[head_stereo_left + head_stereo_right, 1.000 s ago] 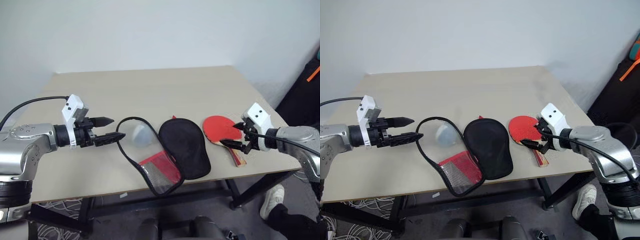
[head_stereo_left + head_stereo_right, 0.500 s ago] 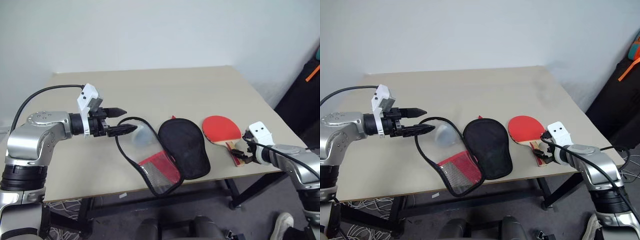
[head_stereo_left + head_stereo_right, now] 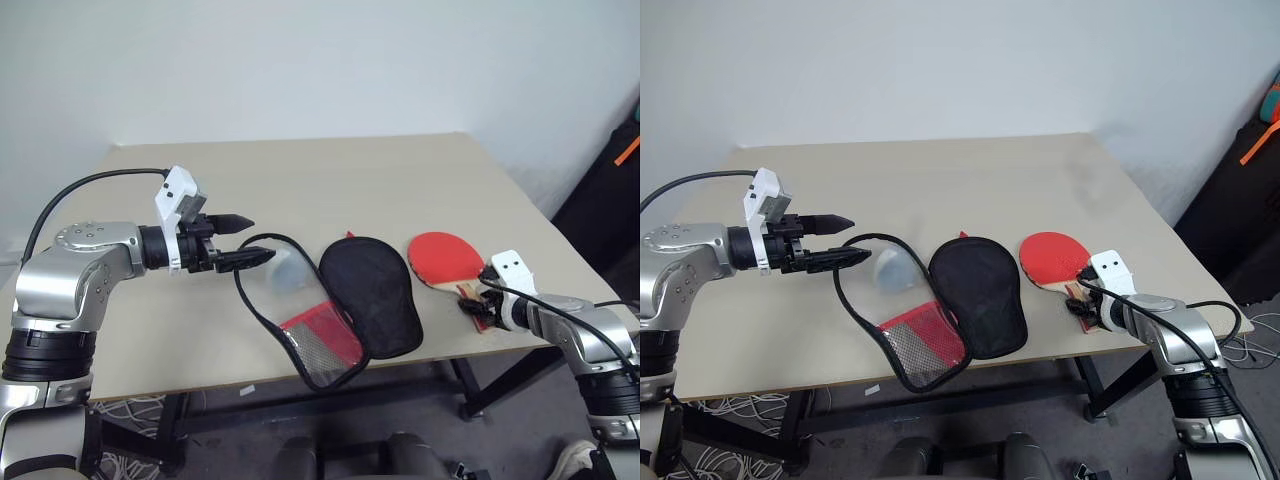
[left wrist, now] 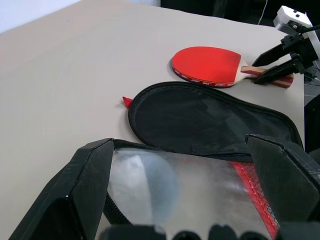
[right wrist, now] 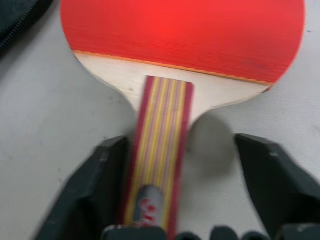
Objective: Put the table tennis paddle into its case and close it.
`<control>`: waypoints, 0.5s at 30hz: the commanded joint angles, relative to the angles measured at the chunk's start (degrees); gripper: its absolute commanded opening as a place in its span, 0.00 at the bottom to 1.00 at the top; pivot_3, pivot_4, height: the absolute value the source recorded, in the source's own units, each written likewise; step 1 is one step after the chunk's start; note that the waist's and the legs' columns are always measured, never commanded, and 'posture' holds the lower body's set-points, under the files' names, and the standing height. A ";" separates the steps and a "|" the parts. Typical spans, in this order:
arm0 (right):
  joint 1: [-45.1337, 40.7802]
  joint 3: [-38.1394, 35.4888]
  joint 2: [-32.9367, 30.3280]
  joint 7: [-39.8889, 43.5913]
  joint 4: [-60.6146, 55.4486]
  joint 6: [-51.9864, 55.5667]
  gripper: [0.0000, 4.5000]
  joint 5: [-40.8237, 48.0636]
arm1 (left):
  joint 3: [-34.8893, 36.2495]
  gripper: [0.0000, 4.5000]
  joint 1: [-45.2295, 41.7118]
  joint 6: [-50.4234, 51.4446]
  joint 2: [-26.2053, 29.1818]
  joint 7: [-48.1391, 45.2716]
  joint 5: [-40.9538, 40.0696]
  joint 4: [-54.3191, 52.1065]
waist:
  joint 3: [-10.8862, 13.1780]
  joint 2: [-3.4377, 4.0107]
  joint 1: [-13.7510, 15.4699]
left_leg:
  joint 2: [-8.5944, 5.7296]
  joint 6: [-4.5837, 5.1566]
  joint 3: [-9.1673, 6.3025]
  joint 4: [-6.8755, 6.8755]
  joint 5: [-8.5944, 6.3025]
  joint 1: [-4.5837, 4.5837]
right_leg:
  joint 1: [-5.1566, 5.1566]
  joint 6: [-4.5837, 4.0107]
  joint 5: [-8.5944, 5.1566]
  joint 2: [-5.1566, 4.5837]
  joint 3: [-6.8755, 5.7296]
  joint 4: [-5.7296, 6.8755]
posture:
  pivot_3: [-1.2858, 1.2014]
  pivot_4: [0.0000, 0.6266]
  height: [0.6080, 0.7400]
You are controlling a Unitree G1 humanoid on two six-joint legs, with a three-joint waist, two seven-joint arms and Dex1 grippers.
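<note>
The beige surface (image 3: 380, 170) carries the case (image 3: 345, 300), unzipped and spread flat near the front edge, its black half beside its clear half with the red panel. The table tennis paddle (image 3: 447, 259) lies flat just right of the case, so nothing is packed yet: lifting, inserting and zipping all remain. The left end effector (image 3: 248, 243) hovers over the case's clear half with fingers apart and empty, while the right end effector (image 5: 177, 170) straddles the paddle's handle, fingers apart on either side, not clamped.
</note>
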 commanded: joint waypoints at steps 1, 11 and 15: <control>-0.95 -2.15 -0.08 -2.40 0.08 1.13 0.41 -1.39 | 1.41 1.00 -0.33 -0.81 0.04 0.12 -0.15 -0.88 | 0.00 0.00 -0.02 | 0.00 0.00 0.00 0.00 0.00 0.00 | 0.00 0.00 0.00 0.00 0.00 0.00 | 0.52 0.00 1.00; -5.34 -7.72 5.74 -6.47 -3.06 1.28 0.25 0.95 | 0.96 1.00 -0.03 -1.41 -0.73 0.01 0.22 -0.22 | 0.03 0.05 -0.06 | 0.01 0.00 0.02 -0.01 0.00 -0.01 | -0.06 0.01 0.01 0.00 0.02 0.03 | 0.52 0.00 1.00; -8.70 -9.13 11.01 -7.81 -8.93 4.54 0.25 4.19 | 0.69 1.00 -0.34 -1.72 -0.98 -0.20 0.54 0.28 | 0.05 0.11 -0.40 | 0.05 0.00 0.04 -0.10 0.00 -0.01 | -0.15 0.04 0.03 0.06 0.05 0.06 | 0.52 0.00 1.00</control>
